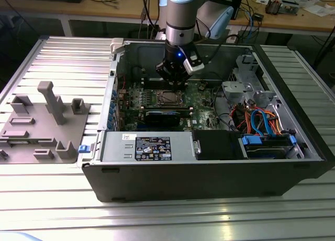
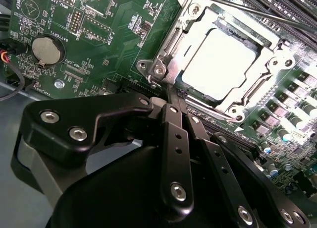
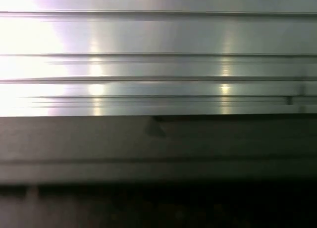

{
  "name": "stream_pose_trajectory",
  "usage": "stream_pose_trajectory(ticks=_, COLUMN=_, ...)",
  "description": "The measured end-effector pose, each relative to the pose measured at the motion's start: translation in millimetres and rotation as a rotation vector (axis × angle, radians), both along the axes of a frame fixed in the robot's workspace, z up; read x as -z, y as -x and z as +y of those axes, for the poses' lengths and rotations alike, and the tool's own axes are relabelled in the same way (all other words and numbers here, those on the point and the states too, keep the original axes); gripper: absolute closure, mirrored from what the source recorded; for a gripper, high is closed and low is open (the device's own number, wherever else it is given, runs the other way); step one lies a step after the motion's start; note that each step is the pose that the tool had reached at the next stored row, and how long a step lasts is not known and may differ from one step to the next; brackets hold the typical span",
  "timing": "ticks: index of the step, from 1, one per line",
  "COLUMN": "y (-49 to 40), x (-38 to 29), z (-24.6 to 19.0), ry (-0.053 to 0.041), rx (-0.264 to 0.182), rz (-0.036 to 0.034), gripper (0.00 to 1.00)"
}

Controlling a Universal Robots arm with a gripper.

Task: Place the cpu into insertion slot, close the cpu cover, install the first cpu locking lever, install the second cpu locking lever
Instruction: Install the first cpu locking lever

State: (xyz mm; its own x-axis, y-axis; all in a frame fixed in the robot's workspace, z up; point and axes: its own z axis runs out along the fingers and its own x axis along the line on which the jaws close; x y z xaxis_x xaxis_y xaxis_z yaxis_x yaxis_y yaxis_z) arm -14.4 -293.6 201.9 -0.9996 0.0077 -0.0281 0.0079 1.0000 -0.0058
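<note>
Aluminium table (image 1: 52, 199), open case (image 1: 209, 183): my gripper (image 2: 171, 91) hovers pinched shut beside the cpu cover (image 2: 174, 47) over the cpu (image 2: 218, 64), probably to push a locking lever (image 2: 233, 6).

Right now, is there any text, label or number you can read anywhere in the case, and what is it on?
Black label on the silver box at the case's front: too small to read.
White lettering on the green circuit board, second wrist view: too small and tilted to quote.

The ribbed metal surface (image 1: 52, 209) carries an open computer case (image 1: 209, 178), a grey moulded holder (image 1: 44, 130) lying just beside it.
</note>
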Motion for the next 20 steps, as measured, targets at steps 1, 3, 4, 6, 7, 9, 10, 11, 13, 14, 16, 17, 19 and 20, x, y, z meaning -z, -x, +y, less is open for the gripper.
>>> stream_pose_trajectory(ticks=1, y=0.0, x=0.1, z=0.1, ry=-0.0034, rx=0.0, rz=0.0, gripper=0.89)
stream_pose_trajectory(ticks=3, y=0.0, x=0.1, z=0.0, ry=-0.0077, rx=0.0, rz=-0.0001, gripper=0.89)
stream_pose_trajectory(ticks=4, y=0.0, x=0.1, z=0.0, ry=-0.0081, rx=0.0, rz=-0.0001, gripper=0.89)
stream_pose_trajectory(ticks=6, y=-0.1, x=-1.1, z=0.1, ry=-0.009, rx=0.0, rz=-0.0005, gripper=0.89)
stream_pose_trajectory(ticks=7, y=0.0, x=-2.5, z=0.1, ry=-0.0086, rx=0.0, rz=-0.0002, gripper=0.89)
stream_pose_trajectory(ticks=9, y=0.0, x=-5.7, z=0.0, ry=-0.0081, rx=0.0, rz=0.0, gripper=0.89)
stream_pose_trajectory(ticks=10, y=0.0, x=-6.5, z=0.0, ry=-0.0081, rx=0.0, rz=0.0, gripper=0.89)
stream_pose_trajectory(ticks=11, y=0.0, x=-6.8, z=0.0, ry=-0.0082, rx=0.0, rz=-0.0001, gripper=0.89)
stream_pose_trajectory(ticks=13, y=0.0, x=-6.8, z=-0.1, ry=-0.0078, rx=0.0, rz=-0.0001, gripper=0.89)
stream_pose_trajectory(ticks=14, y=0.0, x=-6.9, z=-0.9, ry=-0.007, rx=0.0, rz=0.0001, gripper=0.89)
stream_pose_trajectory(ticks=16, y=0.0, x=-6.7, z=-2.5, ry=-0.006, rx=0.0, rz=0.0, gripper=0.89)
stream_pose_trajectory(ticks=17, y=0.0, x=-6.6, z=-3.5, ry=-0.0051, rx=0.0, rz=0.0, gripper=0.89)
stream_pose_trajectory(ticks=19, y=0.0, x=-6.5, z=-3.6, ry=-0.0049, rx=0.0, rz=0.0, gripper=0.89)
stream_pose_trajectory(ticks=20, y=0.0, x=-6.6, z=-3.6, ry=-0.0048, rx=0.0, rz=0.0, gripper=0.89)
